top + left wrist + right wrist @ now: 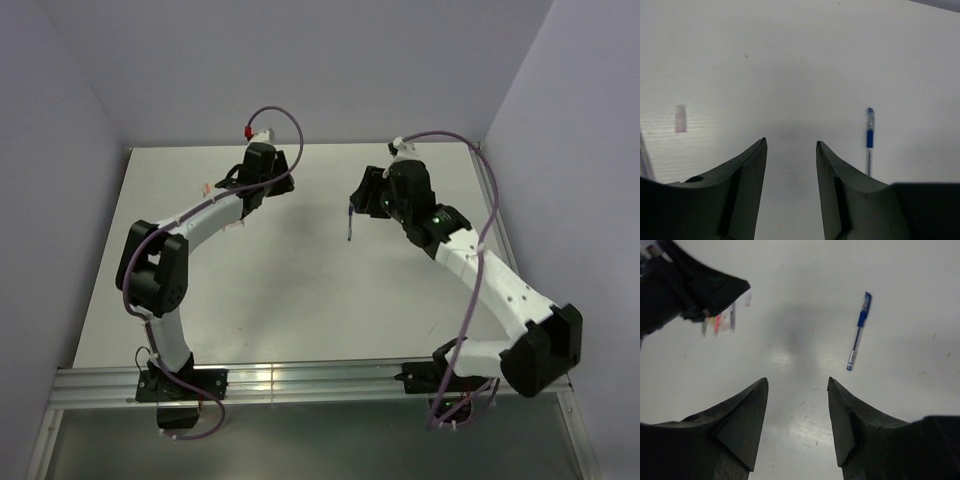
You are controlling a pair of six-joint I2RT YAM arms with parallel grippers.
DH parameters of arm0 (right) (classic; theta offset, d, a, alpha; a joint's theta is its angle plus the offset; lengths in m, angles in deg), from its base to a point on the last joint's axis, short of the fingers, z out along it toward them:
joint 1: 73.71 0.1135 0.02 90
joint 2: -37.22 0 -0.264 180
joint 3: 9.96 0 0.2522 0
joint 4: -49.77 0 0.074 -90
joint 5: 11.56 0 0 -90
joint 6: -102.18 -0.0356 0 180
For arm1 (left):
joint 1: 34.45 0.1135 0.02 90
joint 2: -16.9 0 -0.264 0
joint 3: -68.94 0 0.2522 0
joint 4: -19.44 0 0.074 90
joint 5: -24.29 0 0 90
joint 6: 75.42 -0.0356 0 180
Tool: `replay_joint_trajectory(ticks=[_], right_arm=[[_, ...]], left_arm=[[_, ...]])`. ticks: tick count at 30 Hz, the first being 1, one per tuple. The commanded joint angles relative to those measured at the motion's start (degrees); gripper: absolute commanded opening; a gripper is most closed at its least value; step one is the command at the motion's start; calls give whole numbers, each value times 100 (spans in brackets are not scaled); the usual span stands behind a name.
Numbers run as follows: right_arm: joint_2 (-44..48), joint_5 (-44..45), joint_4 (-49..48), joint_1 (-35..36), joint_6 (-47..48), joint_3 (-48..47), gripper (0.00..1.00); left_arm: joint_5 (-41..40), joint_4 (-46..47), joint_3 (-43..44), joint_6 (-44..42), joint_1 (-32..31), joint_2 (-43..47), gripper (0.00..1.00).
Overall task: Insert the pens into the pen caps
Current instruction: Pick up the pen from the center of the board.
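Pens show in two places. One blue pen [859,332] lies alone on the pale desk [300,300], between the two arms and nearer the right one. A small bunch of thin coloured pens [717,324] lies well apart from it, partly hidden behind the left arm [685,290]. About four sticks show there, one of them red, but the blur makes an exact count impossible. One short pinkish cap [680,119] lies flat on the desk, well to the left of the blue pen in the left wrist view. The left pincer [790,145] hangs over bare desk between cap and pen, its jaws parted and nothing between them. The right pincer [797,382] stands wide, also holding nothing, with the blue pen ahead and to its right.
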State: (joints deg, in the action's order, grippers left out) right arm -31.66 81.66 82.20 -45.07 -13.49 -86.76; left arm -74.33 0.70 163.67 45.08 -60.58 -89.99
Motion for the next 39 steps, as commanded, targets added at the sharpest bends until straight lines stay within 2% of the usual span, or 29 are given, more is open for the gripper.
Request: replay_joint_trajectory(ticks=[1,3,5,9,15,23,39], right_arm=[[-949,22,14,-429,-289,-454,57],[-1641,-120,-48,-613,-377,-664,50],[-2092,-77,-14,-807,-369,-849,47],[-3260,3,180,-817,-237,-1551,47],[-4403,-41,355,-817,-228,-2306,45],[-4959,222,654,-781,-245,-2800,44],[-5408,794,936,-368,-307,-2906,38]], left_arm=[[238,-153,61,675,-199,290,49],[387,-371,-230,948,-226,712,49],[615,-644,-327,1089,-243,1124,49],[958,-1233,-450,923,-244,1855,52],[1284,-1656,-538,598,-243,2717,56],[1530,-1691,-652,501,-243,2999,57],[1802,-1454,-943,483,-94,3016,56]])
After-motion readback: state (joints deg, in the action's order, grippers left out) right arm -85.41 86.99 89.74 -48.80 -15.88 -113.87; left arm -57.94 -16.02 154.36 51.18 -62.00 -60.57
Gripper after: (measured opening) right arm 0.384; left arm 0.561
